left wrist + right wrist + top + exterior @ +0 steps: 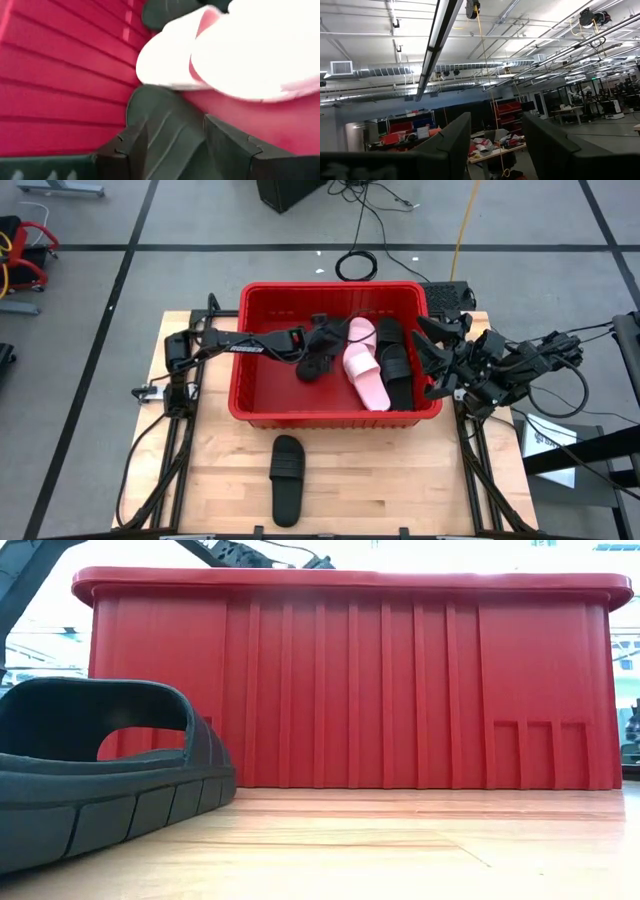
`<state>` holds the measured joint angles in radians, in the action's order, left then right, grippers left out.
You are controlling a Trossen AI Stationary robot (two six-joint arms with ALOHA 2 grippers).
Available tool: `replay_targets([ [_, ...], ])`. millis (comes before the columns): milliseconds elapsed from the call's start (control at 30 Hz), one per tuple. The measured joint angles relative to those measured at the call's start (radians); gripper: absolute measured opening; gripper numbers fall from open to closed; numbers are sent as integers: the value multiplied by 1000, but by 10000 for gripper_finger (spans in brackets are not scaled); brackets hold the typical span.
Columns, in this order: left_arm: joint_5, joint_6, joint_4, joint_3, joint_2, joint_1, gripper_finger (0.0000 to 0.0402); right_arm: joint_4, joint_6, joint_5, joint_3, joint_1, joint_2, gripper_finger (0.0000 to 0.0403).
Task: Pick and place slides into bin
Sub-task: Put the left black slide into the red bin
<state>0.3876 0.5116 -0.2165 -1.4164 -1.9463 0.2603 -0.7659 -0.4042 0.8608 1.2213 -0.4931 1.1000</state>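
Observation:
The red bin (pixel 262 405) stands mid-table and fills the low view (pixel 400 690). A pale pink slide (pixel 366 368) and a black slide (pixel 394 358) lie in its right half. My left gripper (pixel 316 348) reaches into the bin from the left and is part open over another black slide (pixel 310 367), close to the pink slide (pixel 240 50). A further black slide (pixel 287 478) lies sole down on the table in front of the bin, and shows in the low view (pixel 100 770). My right gripper (pixel 437 352) is part shut and empty at the bin's right rim. My left gripper has the black slide's ribbed dark surface (pixel 170 135) beyond its two parted fingers (pixel 125 150). Which part of the slide this is cannot be told. The fingers come from the table's left, slanting down into the bin. The slide lies below them, beside the pink slide.
The bin's left half (pixel 265 375) shows bare red floor. The wooden table (pixel 400 480) has free room in front of the bin. Cables and a paper sheet (pixel 545 438) lie off the table's right edge.

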Motion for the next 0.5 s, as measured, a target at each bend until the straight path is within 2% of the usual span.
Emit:
replay_targets([
  [133, -13, -50, -89, -75, 1, 2, 186, 0, 23, 0, 0, 0, 0, 169],
  [267, -6, -76, -273, -117, 0, 19, 186, -1, 28, 0, 0, 0, 6, 169],
  [500, -62, -80, -539, -85, 6, 60, 186, 0, 21, 0, 0, 0, 14, 169],
])
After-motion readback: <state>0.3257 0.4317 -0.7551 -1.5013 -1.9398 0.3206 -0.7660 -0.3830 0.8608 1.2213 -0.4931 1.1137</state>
